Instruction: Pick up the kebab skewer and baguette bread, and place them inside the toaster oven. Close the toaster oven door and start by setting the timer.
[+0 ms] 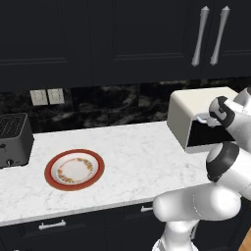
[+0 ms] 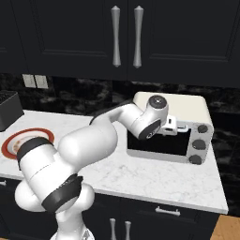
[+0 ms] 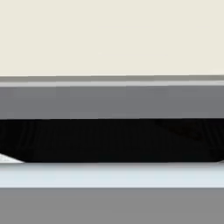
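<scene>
The cream-white toaster oven (image 1: 196,104) (image 2: 187,105) stands at the right end of the counter. Its door (image 2: 159,143) (image 1: 212,138) stands upright against the front, dark glass facing out. My gripper (image 2: 174,125) (image 1: 203,119) is at the door's top edge by the silver bar handle, jaws open, nothing seen held. In the hand view the oven's cream body (image 3: 112,35) is very close, with the grey handle bar (image 3: 112,100) and the dark door glass (image 3: 112,140) below it. The kebab skewer and the baguette bread are out of view.
A red-rimmed plate (image 1: 74,169) (image 2: 23,140) lies bare on the white marble counter at the left. A dark slot toaster (image 1: 13,139) (image 2: 8,110) stands beyond it. Three dark knobs (image 2: 198,144) line the oven's right side. Dark cabinets hang overhead.
</scene>
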